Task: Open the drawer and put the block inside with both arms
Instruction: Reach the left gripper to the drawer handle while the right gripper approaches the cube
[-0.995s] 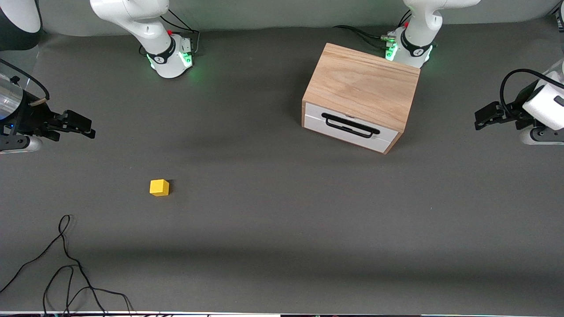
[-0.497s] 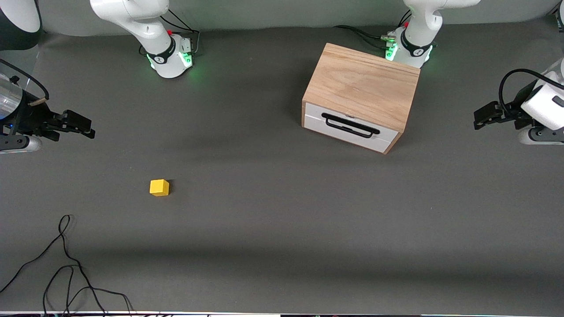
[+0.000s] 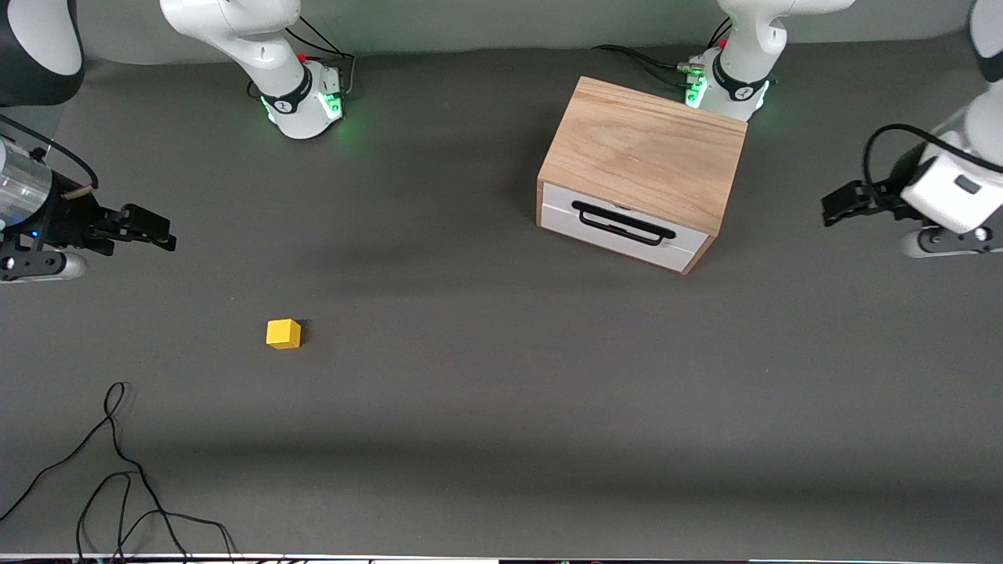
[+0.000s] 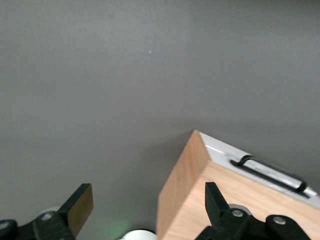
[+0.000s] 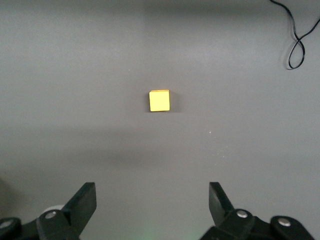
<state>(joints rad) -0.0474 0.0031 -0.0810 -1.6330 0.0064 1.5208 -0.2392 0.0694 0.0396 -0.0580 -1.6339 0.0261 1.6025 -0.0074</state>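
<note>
Claws both spread wide: left claw [image 3: 837,207] has edged toward the shut white-fronted oak drawer [image 3: 624,227], right claw [image 3: 161,232] toward the small yellow cube [image 3: 283,334]

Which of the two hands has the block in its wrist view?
The right hand: the block lies ahead of its open fingers. The left hand faces the cabinet.
</note>
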